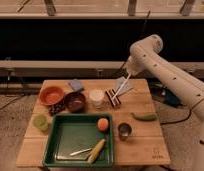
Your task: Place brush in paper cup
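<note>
Brush (pixel 122 85) slants down-left from my pincer (pixel 129 74), which pinches its upper end above the far right part of the table (pixel 145 137). Its lower end lies over the striped block (pixel 113 98); I cannot tell whether they touch. The paper cup (pixel 96 97) stands upright just left of that block, with the dark bowl (pixel 75 101) close on its other side and the green tray's (pixel 80 116) far rim just near of it. Bare wood runs right of the block to the table's edge.
</note>
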